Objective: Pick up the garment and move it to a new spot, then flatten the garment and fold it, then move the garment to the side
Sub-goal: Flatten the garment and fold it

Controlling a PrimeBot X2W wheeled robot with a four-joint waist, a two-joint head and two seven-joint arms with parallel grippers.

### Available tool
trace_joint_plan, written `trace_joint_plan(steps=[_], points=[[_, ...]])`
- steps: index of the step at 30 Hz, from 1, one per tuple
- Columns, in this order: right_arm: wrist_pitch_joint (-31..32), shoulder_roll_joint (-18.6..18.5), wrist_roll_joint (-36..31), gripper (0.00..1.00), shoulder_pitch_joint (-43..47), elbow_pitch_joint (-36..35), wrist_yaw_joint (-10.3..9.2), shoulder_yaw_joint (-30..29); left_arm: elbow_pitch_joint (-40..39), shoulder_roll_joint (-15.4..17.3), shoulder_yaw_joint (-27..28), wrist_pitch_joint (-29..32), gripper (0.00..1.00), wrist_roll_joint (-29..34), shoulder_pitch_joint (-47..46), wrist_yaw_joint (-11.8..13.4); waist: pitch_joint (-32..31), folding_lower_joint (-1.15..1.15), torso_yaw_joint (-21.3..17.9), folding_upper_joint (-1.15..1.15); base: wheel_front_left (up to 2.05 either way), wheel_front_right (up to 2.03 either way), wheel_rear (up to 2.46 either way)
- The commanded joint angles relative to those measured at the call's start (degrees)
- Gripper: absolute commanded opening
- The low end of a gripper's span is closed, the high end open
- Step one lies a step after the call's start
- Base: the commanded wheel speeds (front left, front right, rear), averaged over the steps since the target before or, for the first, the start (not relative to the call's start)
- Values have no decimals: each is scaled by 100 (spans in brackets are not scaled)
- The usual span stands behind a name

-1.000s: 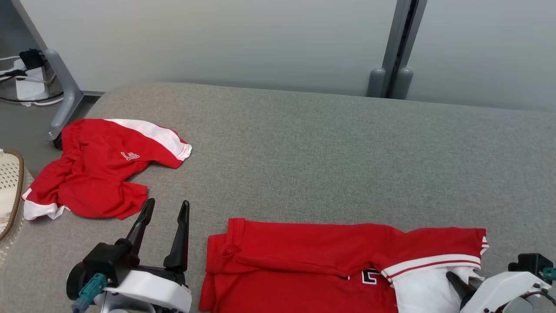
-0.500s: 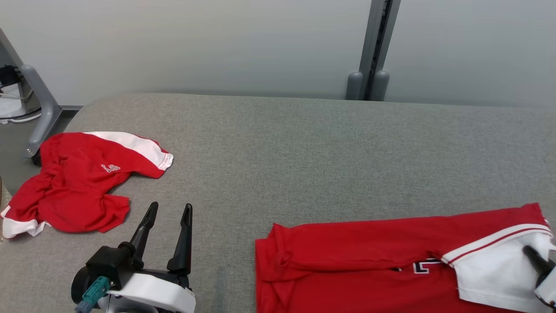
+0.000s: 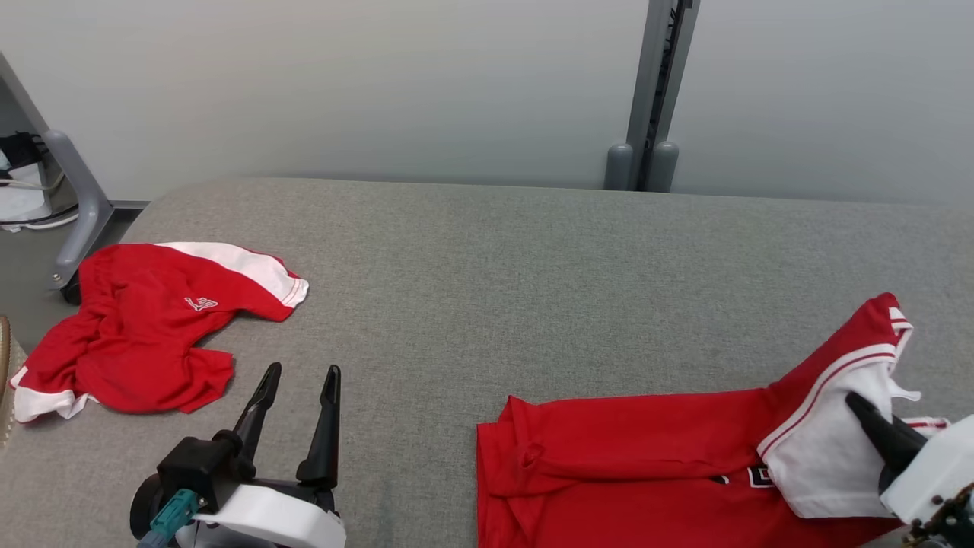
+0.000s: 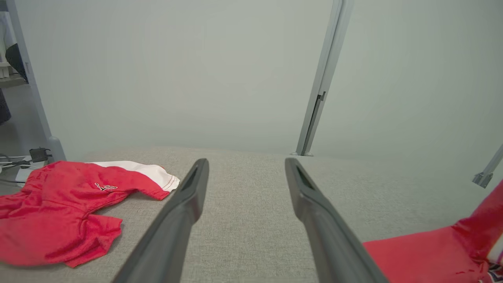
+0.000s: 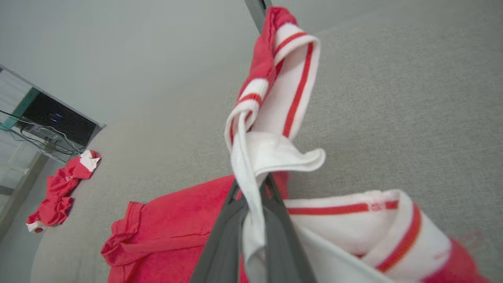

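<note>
Garment clamped in right pincer, while left pincer gapes empty near red shorts.

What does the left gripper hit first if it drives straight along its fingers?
Probably nothing soon: the open left gripper points over bare grey surface, between the red shorts and the red shirt, toward the back wall. Height unclear.

The head camera looks forward and down over the grey surface. The left wrist camera skims it low, while the right wrist camera sits close against the red-white shirt. All three share the crumpled red garment at frame left.
</note>
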Motion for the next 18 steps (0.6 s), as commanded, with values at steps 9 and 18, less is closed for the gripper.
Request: trace_joint_plan(steps=[9,18], points=[[785,819,-279,0,58,-969,12,535,107,-42,-56,17,100,-24,-55,-48,6,0,495,0,0,0,0],[569,1029,-279,0,-287,-189,12,983,282,-66,-128,24,100,-45,-212,-145,145,0,1037,0,0,0,0]])
